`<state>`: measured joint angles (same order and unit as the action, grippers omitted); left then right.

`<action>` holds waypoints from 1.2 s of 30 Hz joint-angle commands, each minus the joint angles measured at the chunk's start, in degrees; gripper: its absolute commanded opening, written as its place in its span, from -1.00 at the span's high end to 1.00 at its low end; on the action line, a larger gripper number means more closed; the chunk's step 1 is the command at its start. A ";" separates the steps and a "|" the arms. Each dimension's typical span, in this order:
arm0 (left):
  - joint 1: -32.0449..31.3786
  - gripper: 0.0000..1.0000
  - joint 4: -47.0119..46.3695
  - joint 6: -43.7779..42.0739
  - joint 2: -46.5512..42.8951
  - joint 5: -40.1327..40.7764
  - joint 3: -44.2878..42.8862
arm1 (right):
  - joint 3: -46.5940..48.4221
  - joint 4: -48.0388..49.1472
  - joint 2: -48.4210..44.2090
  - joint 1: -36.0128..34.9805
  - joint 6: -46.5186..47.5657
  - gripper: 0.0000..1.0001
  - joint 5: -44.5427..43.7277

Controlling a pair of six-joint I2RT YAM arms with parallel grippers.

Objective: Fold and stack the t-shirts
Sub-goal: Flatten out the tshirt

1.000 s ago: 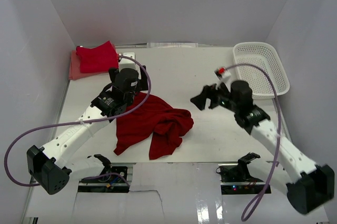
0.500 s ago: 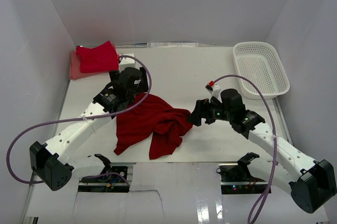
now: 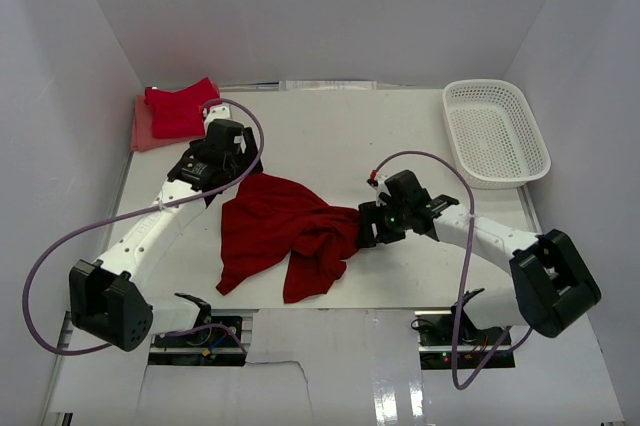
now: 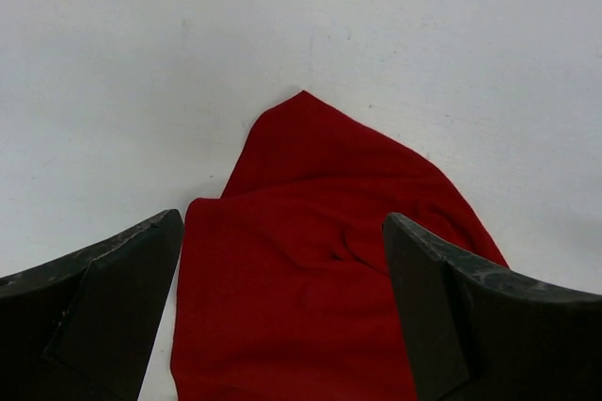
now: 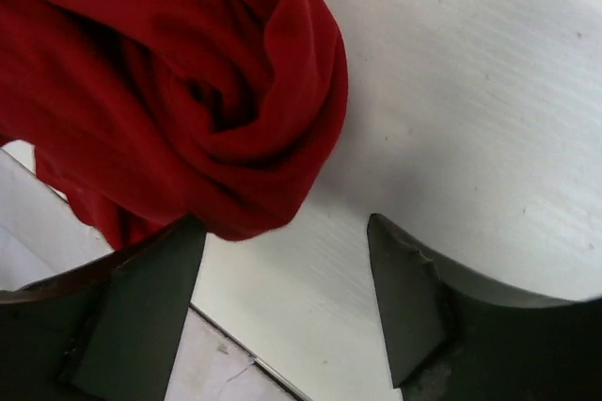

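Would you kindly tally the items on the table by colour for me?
Deep red cloth t-shirts: 2, the crumpled one and the folded one
Salmon-pink folded cloth t-shirt: 1
White plastic lattice basket: 1
Total: 4

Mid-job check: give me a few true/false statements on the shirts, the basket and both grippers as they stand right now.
1. The left gripper has its fingers open, with nothing held. True.
2. The crumpled red t-shirt lies in the basket. False: it lies on the table between the two arms, and the basket is empty.
3. A folded stack, red on paler pink, sits at the table's far left corner. True.
4. The right gripper hovers over the basket. False: it is at the right edge of the crumpled red t-shirt, fingers open.
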<state>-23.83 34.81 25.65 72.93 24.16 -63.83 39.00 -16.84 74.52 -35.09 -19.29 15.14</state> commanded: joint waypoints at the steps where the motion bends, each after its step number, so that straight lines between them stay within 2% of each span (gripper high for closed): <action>1: 2.21 -0.96 -0.44 1.07 -0.42 -6.93 1.52 | 4.93 4.62 3.51 -0.33 2.41 -0.07 3.84; 4: 3.18 -0.96 -1.14 0.81 -0.50 -7.20 1.69 | 8.44 3.57 7.73 -0.33 3.99 0.41 4.37; 6: 3.27 -0.96 -1.32 0.46 -0.77 -7.03 1.87 | 9.86 3.48 8.71 -0.33 4.87 0.55 4.29; 7: 3.36 -0.96 -1.41 0.28 -0.94 -6.94 2.13 | 10.99 2.61 9.41 -0.33 6.09 0.84 3.50; 8: 3.36 -0.96 -1.76 0.19 -1.03 -6.76 2.31 | 15.10 1.04 11.24 -0.33 7.67 0.85 2.28; 10: 3.53 -0.96 -1.94 0.19 -1.29 -7.11 2.40 | 21.87 -6.14 13.97 0.55 11.62 0.85 -6.40; 12: 3.62 -0.96 -2.37 0.10 -1.38 -7.64 2.92 | 35.92 -11.08 19.59 3.08 14.00 0.85 -10.47; 14: 3.97 -0.96 -2.55 0.19 -1.38 -7.73 3.10 | 46.37 -16.52 25.31 5.02 14.37 0.85 -8.56; 15: 4.15 -0.96 -2.64 0.02 -1.47 -7.90 3.10 | 56.08 -17.95 26.98 5.90 14.54 0.85 -4.28; 18: 4.85 -0.96 -2.81 -0.07 -2.00 -8.08 3.28 | 69.84 -23.93 30.94 5.04 14.46 0.85 4.79; 20: 5.03 -0.96 -2.99 -0.16 -2.26 -8.34 3.36 | 68.94 -25.17 28.76 2.85 14.02 0.85 7.09; 24: 5.29 -0.96 -3.34 -0.16 -2.61 -9.31 4.15 | 45.69 -20.36 16.73 0.46 11.57 0.84 2.20; 25: 5.38 -0.96 -3.34 -0.16 -2.70 -9.83 4.16 | 37.37 -19.64 14.10 0.55 11.55 0.84 1.22; 28: 5.73 -0.96 -3.52 -0.16 -2.88 -10.71 4.24 | 28.36 -18.49 13.37 0.64 11.29 0.85 0.15; 33: 5.82 -0.96 -3.61 -0.51 -2.97 -10.63 4.42 | 21.74 -19.54 12.76 0.55 9.80 0.83 -3.70; 36: 5.82 -0.96 -3.69 -0.51 -2.61 -11.15 4.24 | 22.16 -22.35 12.75 0.55 8.39 0.45 -8.88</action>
<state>-18.44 32.08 25.63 72.31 14.00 -59.66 59.55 -38.37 89.47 -34.52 -9.13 11.46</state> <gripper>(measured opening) 0.979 0.207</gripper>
